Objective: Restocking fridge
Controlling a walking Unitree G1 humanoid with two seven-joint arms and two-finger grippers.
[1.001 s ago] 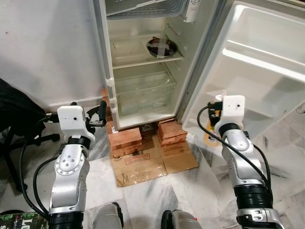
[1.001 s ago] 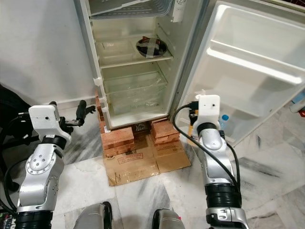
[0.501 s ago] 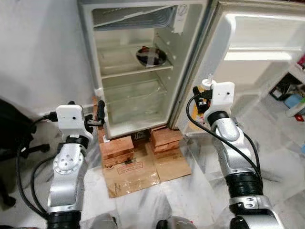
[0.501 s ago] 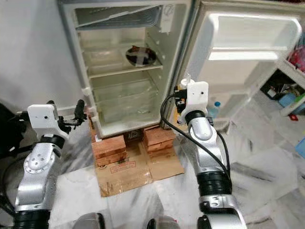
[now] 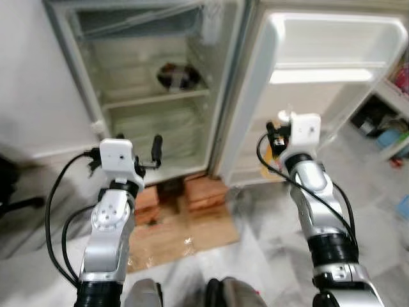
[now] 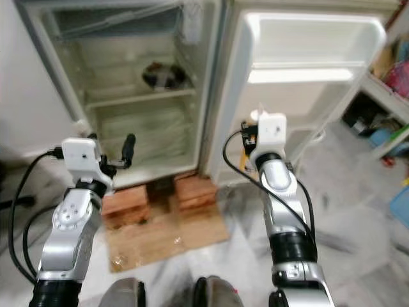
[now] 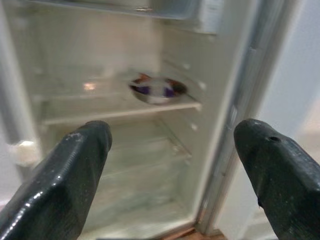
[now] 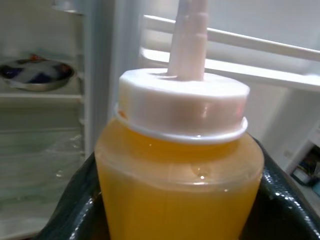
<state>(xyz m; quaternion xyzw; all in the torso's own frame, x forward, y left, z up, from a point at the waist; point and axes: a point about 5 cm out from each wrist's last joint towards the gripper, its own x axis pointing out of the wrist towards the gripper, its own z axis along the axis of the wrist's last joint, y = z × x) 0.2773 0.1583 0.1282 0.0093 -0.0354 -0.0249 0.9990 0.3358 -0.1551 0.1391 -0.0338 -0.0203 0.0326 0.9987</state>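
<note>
My right gripper point(image 8: 180, 200) has its jaws clamped on the orange squeeze bottle point(image 8: 180, 175), beside the open fridge point(image 5: 160, 96) door. My left gripper point(image 7: 175, 165) faces the shelves, jaws apart.

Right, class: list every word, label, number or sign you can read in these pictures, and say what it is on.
None can be read.
Cardboard sheet on the floor: no legible print; blurred.
White panel at the top of the fridge interior: unreadable.
Bottle of orange liquid held in the right gripper: no label visible.

fridge point(image 5: 147, 96) stands open; bowl point(image 5: 176, 75) occupies upper shelf.
</note>
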